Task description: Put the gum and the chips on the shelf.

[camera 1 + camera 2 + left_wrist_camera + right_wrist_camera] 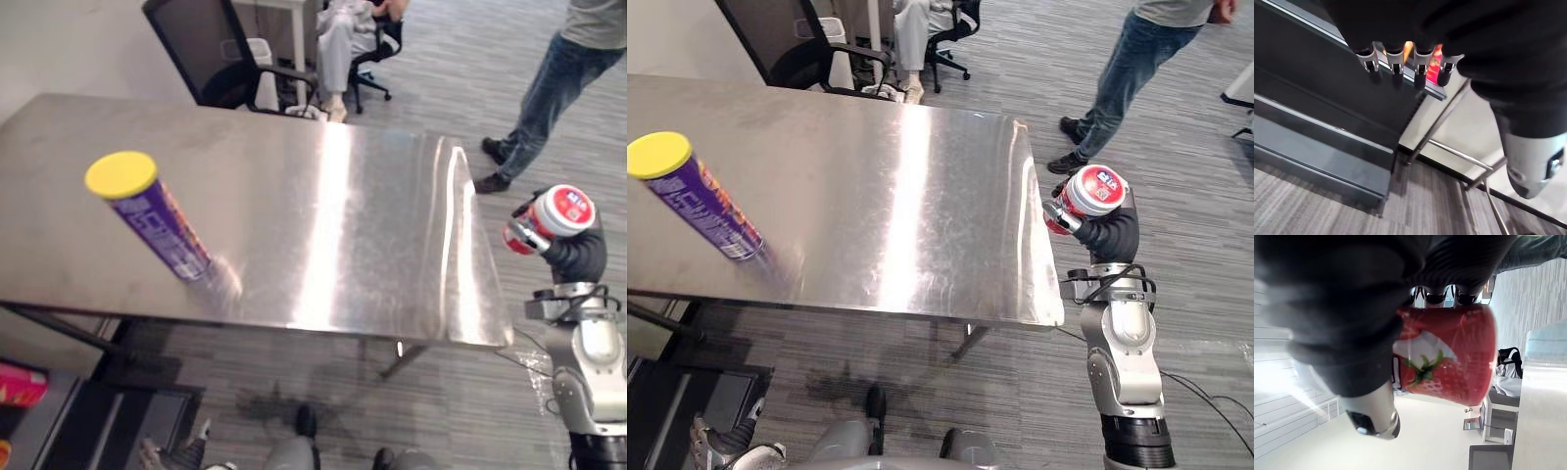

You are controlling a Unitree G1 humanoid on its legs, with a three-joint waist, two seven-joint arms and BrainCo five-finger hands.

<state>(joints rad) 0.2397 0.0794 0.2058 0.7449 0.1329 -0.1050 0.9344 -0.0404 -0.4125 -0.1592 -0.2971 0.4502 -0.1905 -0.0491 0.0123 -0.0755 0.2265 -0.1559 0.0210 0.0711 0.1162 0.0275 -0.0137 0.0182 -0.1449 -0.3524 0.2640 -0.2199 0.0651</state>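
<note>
- Gum container (1092, 193): red tub with a white lid, held in the air off the right edge of the table (333, 215), upright with the lid facing up.
- Right hand (1114, 235): held out forward on a roughly level forearm beside the table's right front corner. Its fingers (1437, 296) are curled over the far side of the tub and the palm is against the near side, so the tub is clamped between them. The right wrist view shows a strawberry picture on the tub's wall, just past the dark cover.
- Chips can (147, 217): tall purple tube with a yellow lid, standing on its base on the left front part of the table. It is well apart from both hands and nothing touches it.
- Left hand (1395, 61): hangs low below the table's left front edge, its fingers straight in a row and holding nothing. They point toward the dark shelf (1327, 98) without touching it.
- Shelf: stands on the floor at the robot's lower left. A red package (20, 384) lies on one of its levels.
- Surroundings: a black office chair (196, 49) stands behind the table. A person in jeans (554, 88) stands on the carpet beyond the right hand.
</note>
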